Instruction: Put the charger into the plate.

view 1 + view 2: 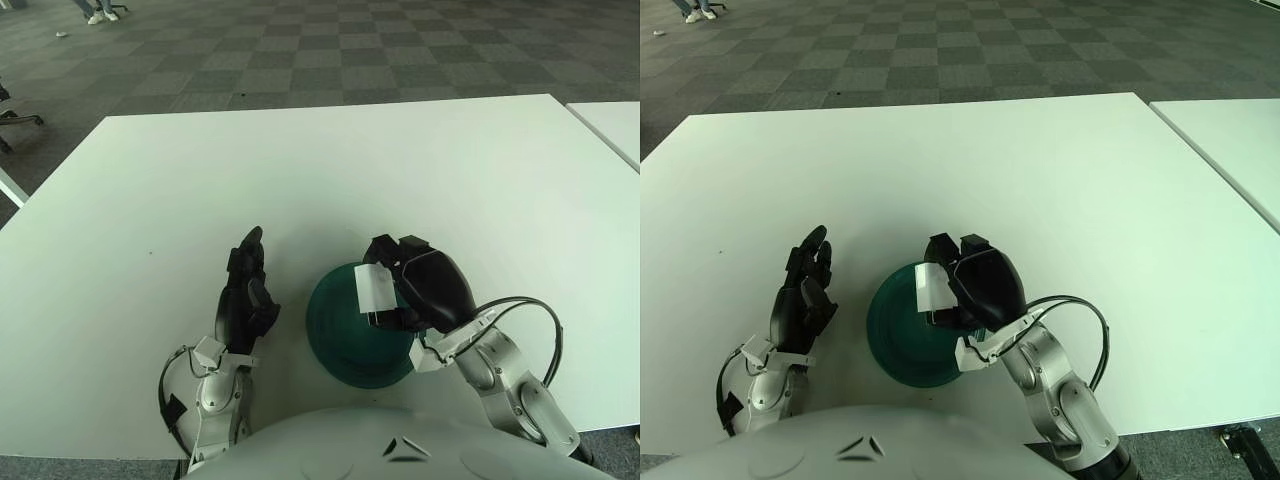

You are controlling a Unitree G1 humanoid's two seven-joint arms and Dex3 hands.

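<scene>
The right hand (pixel 415 290), a glossy black shell with a white wrist cuff and a looping black cable, hangs over the 3 o'clock edge of the plate (pixel 345 345). Its fingers (pixel 385 250) curl around the charger (pixel 377 293), a small white rectangular block with flat, smooth faces, pinching it from above and below. The charger sits above the plate's upper right part, roughly at 1 o'clock from the plate's centre; whether it touches the plate surface cannot be told.

The plate is round, dark teal and shiny, with faint concentric rings and a shallow raised rim. It lies on the counter (pixel 330 170), a smooth matte white slab with a straight far edge, and a second white counter (pixel 615 125) shows at the 2 o'clock corner of the view.

The left hand (pixel 245 295) shows at 9 o'clock from the plate, just beside it, black and jointed, its fingers stretched forward and loosely together, holding nothing.

Beyond the counter, at 12 o'clock, the floor (pixel 300 50) is a grey carpet in a checkered tile pattern.
</scene>
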